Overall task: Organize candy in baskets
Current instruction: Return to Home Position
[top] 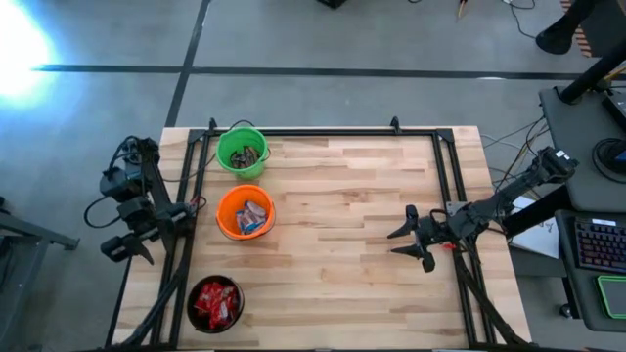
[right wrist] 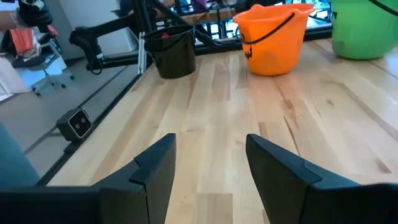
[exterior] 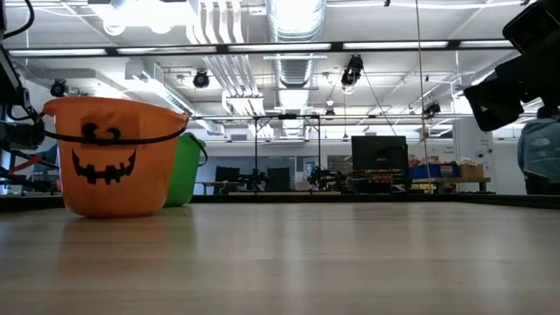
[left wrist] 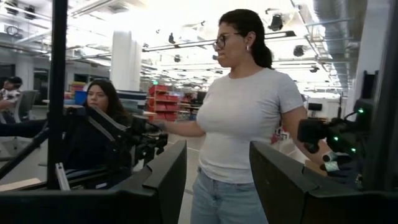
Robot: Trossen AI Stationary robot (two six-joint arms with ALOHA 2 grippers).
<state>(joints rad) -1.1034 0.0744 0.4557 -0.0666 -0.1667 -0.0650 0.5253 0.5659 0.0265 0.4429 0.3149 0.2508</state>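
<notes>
While the candy (top: 252, 217) lies in the green basket (top: 221, 149), the orange basket (top: 223, 217) and the black basket (top: 193, 297) on the left side of the table (top: 333, 215), the right gripper (top: 395, 243) hovers over its right part, fingers apart; the left gripper (top: 125, 249), also parted, hangs over the left edge.

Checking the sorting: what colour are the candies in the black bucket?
Red candies in the black bucket; high view shows best.
</notes>
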